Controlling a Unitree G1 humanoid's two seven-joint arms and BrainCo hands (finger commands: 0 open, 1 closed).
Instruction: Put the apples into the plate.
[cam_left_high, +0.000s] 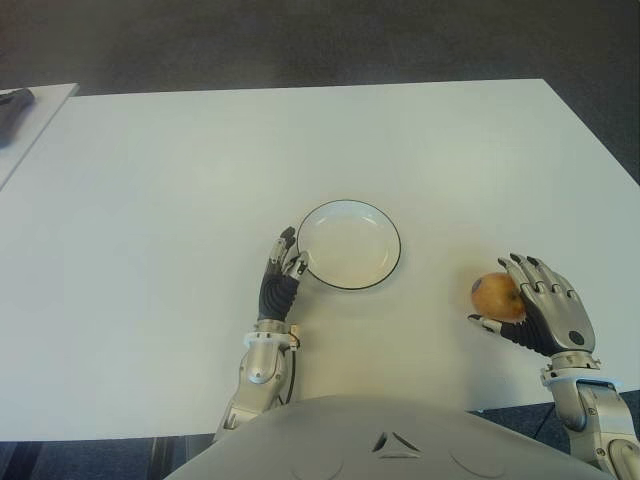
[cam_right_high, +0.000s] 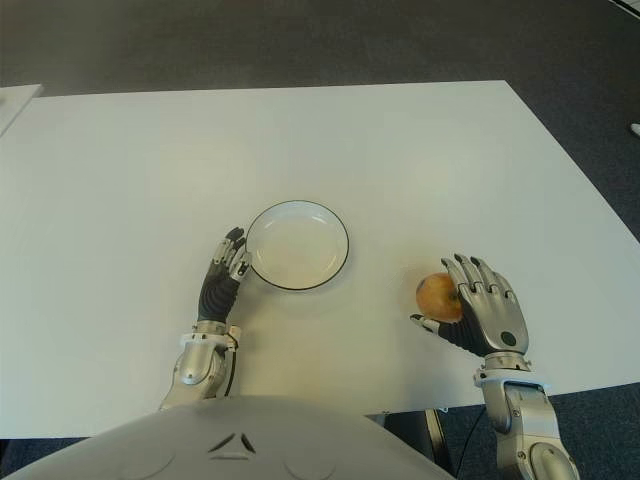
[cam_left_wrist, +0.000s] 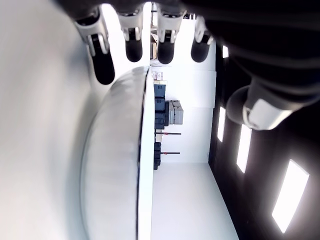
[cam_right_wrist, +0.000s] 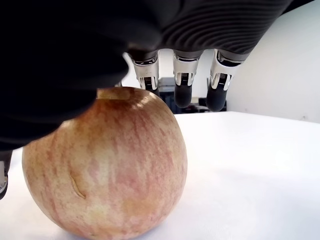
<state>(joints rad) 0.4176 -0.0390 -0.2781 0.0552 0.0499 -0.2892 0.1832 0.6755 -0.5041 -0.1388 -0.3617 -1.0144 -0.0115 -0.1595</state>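
— Looking at the worktop (cam_left_high: 150, 200), what do you see on it?

— It is white, and near its middle there is a white plate (cam_left_high: 349, 245) with a thin dark rim. The plate has nothing inside. To the right of the plate, well apart from it, one apple (cam_left_high: 497, 296) sits on the worktop. It is yellow with red stripes.

— Where is the right hand (cam_left_high: 545, 310)?

— It is just at the right side of the apple. The palm faces the fruit, the fingers (cam_right_wrist: 182, 80) are spread and reach past the far side of it, and the thumb comes under the near side. In the right wrist view the apple (cam_right_wrist: 105, 165) stands on the worktop, and three fingertips hang behind it, not pressing it. I cannot tell if the palm touches the apple, but the hand is not closed on it.

— And the left hand (cam_left_high: 280, 280)?

— It is at the left edge of the plate, with the fingers straight and a little spread, pointing along the rim. In the left wrist view the fingertips (cam_left_wrist: 134, 47) are just beside the plate rim (cam_left_wrist: 142, 150) and hold nothing.

— Anything else?

— One dark object (cam_left_high: 14, 100) lies on a second surface at the far left.
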